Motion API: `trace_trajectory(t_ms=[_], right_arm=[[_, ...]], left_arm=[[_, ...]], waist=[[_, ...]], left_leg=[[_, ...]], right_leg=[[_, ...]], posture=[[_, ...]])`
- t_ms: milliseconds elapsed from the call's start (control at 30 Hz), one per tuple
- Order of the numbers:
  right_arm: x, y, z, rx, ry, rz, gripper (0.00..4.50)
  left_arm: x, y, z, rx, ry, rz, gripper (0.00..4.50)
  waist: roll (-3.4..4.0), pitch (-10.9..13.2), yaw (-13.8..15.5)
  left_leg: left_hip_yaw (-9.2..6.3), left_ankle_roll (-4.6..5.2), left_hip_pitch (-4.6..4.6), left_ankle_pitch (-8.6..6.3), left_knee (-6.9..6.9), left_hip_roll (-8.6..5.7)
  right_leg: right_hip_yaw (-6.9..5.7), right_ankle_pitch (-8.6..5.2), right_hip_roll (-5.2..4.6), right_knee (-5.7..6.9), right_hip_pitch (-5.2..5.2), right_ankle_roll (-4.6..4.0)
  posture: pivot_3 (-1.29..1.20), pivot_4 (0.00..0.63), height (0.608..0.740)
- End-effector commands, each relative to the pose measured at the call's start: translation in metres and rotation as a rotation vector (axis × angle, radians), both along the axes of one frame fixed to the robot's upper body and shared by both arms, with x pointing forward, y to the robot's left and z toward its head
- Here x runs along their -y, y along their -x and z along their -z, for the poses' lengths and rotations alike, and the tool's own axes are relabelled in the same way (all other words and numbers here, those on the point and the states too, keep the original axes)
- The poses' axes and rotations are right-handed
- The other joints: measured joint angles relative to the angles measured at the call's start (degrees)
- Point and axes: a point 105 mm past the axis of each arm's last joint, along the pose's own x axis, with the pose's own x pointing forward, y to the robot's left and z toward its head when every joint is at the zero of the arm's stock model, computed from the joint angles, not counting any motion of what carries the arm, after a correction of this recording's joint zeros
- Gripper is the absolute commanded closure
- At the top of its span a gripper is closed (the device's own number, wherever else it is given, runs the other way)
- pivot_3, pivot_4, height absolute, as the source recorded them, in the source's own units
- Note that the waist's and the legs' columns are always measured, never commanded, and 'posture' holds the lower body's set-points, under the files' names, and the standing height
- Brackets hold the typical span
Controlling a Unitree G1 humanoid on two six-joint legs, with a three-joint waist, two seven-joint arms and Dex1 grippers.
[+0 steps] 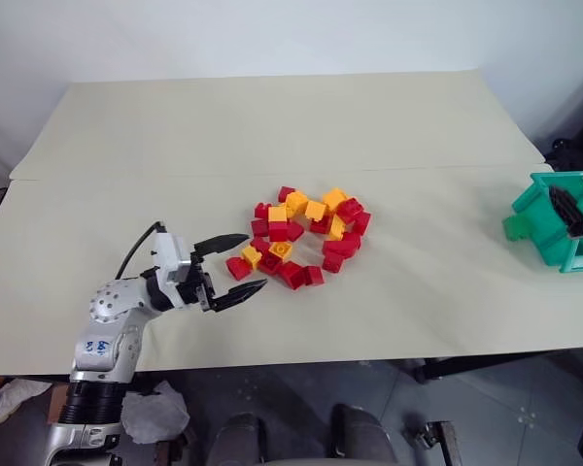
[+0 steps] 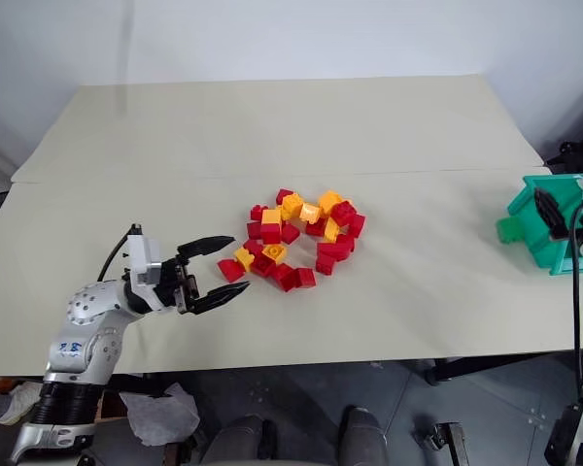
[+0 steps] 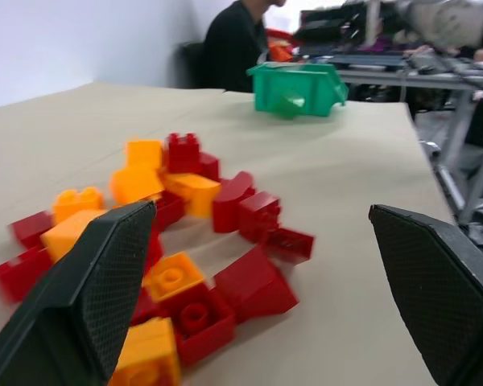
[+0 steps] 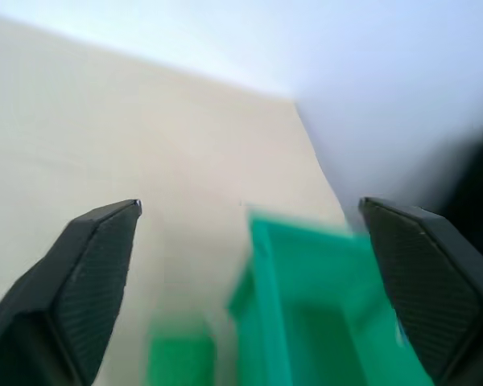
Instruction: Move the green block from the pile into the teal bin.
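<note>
The pile (image 1: pixel 306 233) of red and yellow bricks lies in the middle of the beige table. My left gripper (image 1: pixel 256 260) hovers open at the pile's near-left edge, nothing between its fingers. The teal bin (image 1: pixel 539 228) stands at the table's right edge. The green block (image 1: pixel 515 228) shows just outside the bin's left wall, low by the table; I cannot tell whether it touches the bin. My right gripper (image 4: pixel 249 205) is open and empty above the bin (image 4: pixel 306 322), with the green block (image 4: pixel 181 354) blurred beside it.
The table's front edge (image 1: pixel 301 364) runs close below the left gripper. The bin sits near the right edge. In the left wrist view a person (image 3: pixel 237 40) sits beyond the table's far side, next to desks with equipment.
</note>
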Motion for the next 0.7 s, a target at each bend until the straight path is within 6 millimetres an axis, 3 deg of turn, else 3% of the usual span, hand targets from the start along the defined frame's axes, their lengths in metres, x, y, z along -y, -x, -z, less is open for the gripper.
trace_trajectory(t_ms=[33, 133, 233, 333, 467, 700], right_arm=[[-0.049, 0.015, -0.015, 0.077, 0.105, -0.268, 0.02], [-0.081, 0.020, -0.003, 0.056, 0.106, -0.423, 0.02], [-0.122, 0.031, 0.031, -0.081, 0.150, -0.628, 0.02], [-0.137, 0.038, 0.037, -0.101, 0.098, -0.688, 0.02], [-0.121, 0.046, 0.040, -0.147, 0.029, -0.611, 0.02], [-0.058, 0.079, 0.040, -0.190, 0.047, -0.323, 0.02]], left_arm=[[-0.021, 0.002, -0.001, 0.040, -0.054, -0.079, 0.00], [-0.033, 0.003, 0.001, 0.043, -0.075, -0.122, 0.00], [-0.048, 0.006, 0.003, 0.034, -0.090, -0.165, 0.00], [-0.054, 0.011, 0.005, 0.029, -0.091, -0.191, 0.00], [-0.045, 0.020, 0.005, 0.046, -0.074, -0.182, 0.00], [-0.011, 0.048, 0.000, 0.039, -0.039, -0.043, 0.00]], waist=[[0.00, 0.0, 0.0], [-0.01, 0.0, 0.0], [-0.01, 0.0, 0.2], [-0.01, 0.0, 0.3], [-0.01, 0.0, 0.7], [-0.01, 0.0, 1.6]], left_leg=[[-0.02, 0.00, 0.02, 0.00, -0.03, 0.02], [-0.01, 0.00, 0.02, -0.01, 0.01, 0.01], [-0.02, 0.02, 0.02, -0.02, 0.04, 0.01], [-0.08, 0.03, 0.00, -0.03, 0.04, 0.01], [-0.08, 0.05, 0.01, -0.04, 0.05, -0.01], [-0.06, 0.07, 0.02, -0.12, 0.05, -0.02]], right_leg=[[-0.02, 0.00, 0.00, 0.01, 0.00, 0.00], [-0.03, 0.00, 0.00, 0.01, 0.03, 0.01], [-0.01, 0.00, 0.00, 0.02, 0.04, 0.01], [-0.05, 0.01, -0.01, 0.04, 0.03, 0.01], [-0.04, 0.01, -0.03, 0.04, 0.04, 0.01], [-0.02, 0.01, -0.02, -0.02, 0.07, 0.02]], posture=[[0.00, 0.150, 0.740], [0.00, 0.150, 0.740], [0.00, 0.150, 0.740], [0.00, 0.150, 0.740], [0.00, 0.150, 0.740], [0.00, 0.150, 0.740]])
